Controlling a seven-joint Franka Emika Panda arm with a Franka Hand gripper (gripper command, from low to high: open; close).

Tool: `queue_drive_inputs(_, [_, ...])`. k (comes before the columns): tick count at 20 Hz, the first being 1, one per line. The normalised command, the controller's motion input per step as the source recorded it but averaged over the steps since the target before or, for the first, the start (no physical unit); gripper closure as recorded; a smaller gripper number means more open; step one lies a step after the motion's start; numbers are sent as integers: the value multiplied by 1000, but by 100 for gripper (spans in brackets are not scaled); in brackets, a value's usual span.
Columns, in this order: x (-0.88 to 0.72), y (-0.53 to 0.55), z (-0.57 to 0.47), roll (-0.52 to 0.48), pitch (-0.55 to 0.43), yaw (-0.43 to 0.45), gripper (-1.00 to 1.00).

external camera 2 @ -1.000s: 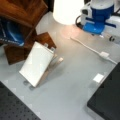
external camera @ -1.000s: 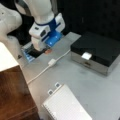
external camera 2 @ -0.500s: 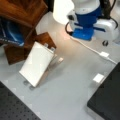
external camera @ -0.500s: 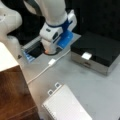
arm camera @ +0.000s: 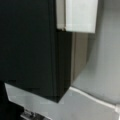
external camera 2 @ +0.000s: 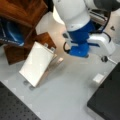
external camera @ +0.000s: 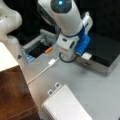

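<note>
My gripper (external camera 2: 104, 58) hangs under the white hand and blue wrist mount (external camera: 83, 43), over the near corner of a black box (external camera: 105, 53). A small white block (external camera: 86, 55) rests partway along the box's front edge, just below the hand. In a front view the same block (external camera 2: 98, 78) lies beside the black box (external camera 2: 107, 97). The wrist view looks down on the box's black top (arm camera: 27, 45), the white block (arm camera: 77, 15) at its edge and a white cable (arm camera: 92, 98) on the grey table. No fingers show there.
A white cable plug (external camera: 52, 61) and an orange piece (external camera: 48, 50) lie near a grey open tray (external camera: 32, 45). A white slab (external camera: 66, 105) leans near the wooden block (external camera: 15, 95), also seen as the slab (external camera 2: 37, 63) against wooden boxes (external camera 2: 22, 12).
The arm has swung from above the grey tray toward a front view's right, and now stands over the edge of the black box with the white block.
</note>
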Motion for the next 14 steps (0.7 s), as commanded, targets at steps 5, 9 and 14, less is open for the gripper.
queue_drive_inputs(5, [389,99,-175,241,33,-3,-100])
queue_drive_inputs(9, [133,16,-162,212,-24,-19,-100])
queue_drive_inputs(14, [-36,-49,-171,245,-15,-60,-100])
